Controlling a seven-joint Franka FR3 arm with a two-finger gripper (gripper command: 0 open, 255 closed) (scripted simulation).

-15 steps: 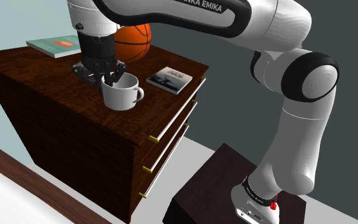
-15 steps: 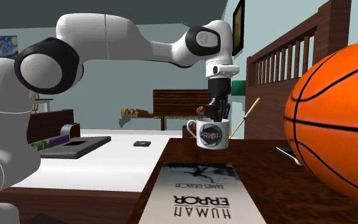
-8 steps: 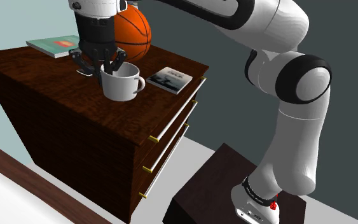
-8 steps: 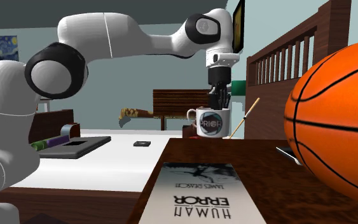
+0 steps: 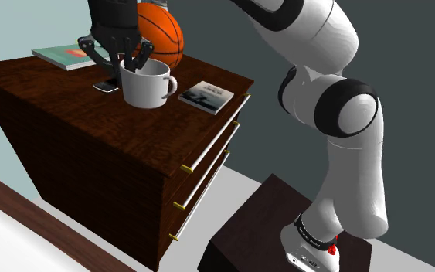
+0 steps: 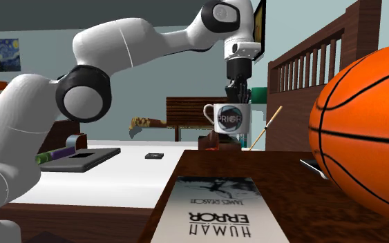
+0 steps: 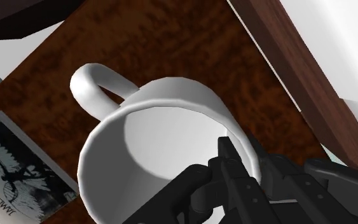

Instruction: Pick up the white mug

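Observation:
A white mug [image 5: 146,83] with dark lettering on its side [image 6: 229,119] hangs a little above the dark wooden dresser top [image 5: 45,89]. My black gripper [image 5: 128,65] comes down from above and is shut on the mug's rim, on the side away from the handle. In the second exterior view the gripper [image 6: 240,95] stands over the mug's far rim. In the wrist view one finger sits inside the mug [image 7: 145,146] and the other outside, with the gripper [image 7: 247,159] clasping the wall between them. The handle points away from the fingers.
An orange basketball [image 5: 160,35] stands just behind the mug. A "Human Error" book [image 5: 205,96] lies near the dresser's drawer edge. At the back lies a teal book [image 5: 62,56], and a small dark flat object [image 5: 106,86] is beside the mug. A wooden headboard [image 6: 310,76] stands by the dresser.
The gripper has risen with the mug in it, lifting it off the dresser top and carrying it almost straight up.

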